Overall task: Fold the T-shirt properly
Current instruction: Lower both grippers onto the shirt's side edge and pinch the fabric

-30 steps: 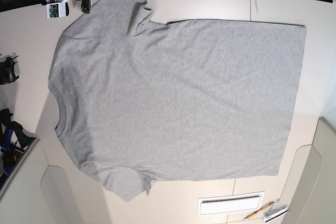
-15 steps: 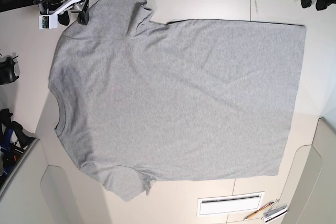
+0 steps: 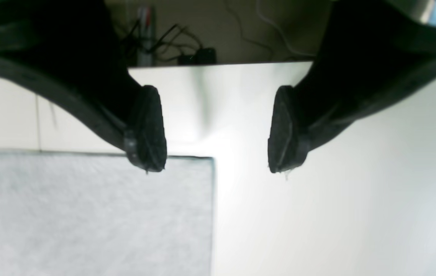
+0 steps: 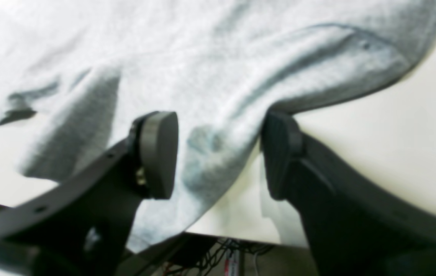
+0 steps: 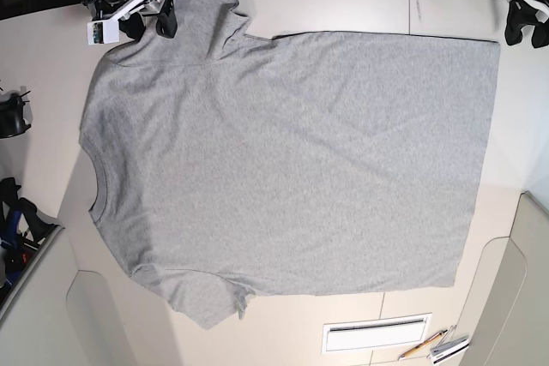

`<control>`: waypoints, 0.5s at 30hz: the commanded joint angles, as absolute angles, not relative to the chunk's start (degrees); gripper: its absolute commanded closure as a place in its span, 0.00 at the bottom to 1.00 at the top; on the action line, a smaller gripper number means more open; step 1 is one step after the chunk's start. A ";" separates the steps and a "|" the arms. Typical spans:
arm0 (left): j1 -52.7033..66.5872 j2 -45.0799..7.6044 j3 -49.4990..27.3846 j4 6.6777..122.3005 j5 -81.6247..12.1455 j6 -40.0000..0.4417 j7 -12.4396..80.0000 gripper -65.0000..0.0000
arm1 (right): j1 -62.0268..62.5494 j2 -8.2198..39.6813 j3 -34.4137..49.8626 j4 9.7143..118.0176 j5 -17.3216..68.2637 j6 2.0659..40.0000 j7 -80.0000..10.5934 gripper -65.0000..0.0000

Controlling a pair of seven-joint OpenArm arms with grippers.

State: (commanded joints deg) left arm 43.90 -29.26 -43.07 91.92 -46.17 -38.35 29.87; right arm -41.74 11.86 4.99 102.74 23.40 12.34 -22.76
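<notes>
So the T-shirt [image 5: 292, 169] is spread flat on the pale table [image 5: 360, 10], plain grey side up, ribbed neck over at the base view's left edge and the hem at its right. No lettering showing anywhere. My right gripper [image 5: 150, 25] is at the top-left sleeve, and from the wrist cam it's wide open with the sleeve's edge bunched up between the two pads [image 4: 158, 153], cloth looks to be touching the far pad but nothing's pinched, jaws are well apart. The sleeve [image 4: 218, 115] is rumpled and lifted off the table a bit there, and the shoulder seam curves off to the upper right. My left gripper [image 5: 520, 27] hangs over the top-right corner of the table, just beside the shirt's hem corner [image 3: 202, 165]. Also wide open, holding nothing; one pad sits over the corner's edge in the wrist view and the other is over bare table. Some pens or tools [image 5: 433, 345] lie near the bottom edge, well away from the shirt.
</notes>
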 joint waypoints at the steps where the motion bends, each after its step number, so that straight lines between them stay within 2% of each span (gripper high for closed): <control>1: 43.13 -29.26 -43.07 90.48 -46.57 -38.37 29.87 0.30 | -41.71 11.86 4.99 102.74 23.46 12.47 -22.76 0.46; 6: 39.94 -29.74 -43.07 84.66 -49.60 -38.41 31.62 0.30 | -41.45 11.86 4.99 102.74 23.42 12.47 -22.79 0.46; 15: 38.81 -29.89 -40.51 83.92 -54.00 -38.57 33.23 0.30 | -41.41 11.86 4.99 102.74 23.40 12.49 -22.74 0.46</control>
State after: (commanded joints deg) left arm 38.81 -29.89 -40.51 83.92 -54.00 -38.57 33.23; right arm -41.41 11.86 4.99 102.74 23.40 12.49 -22.74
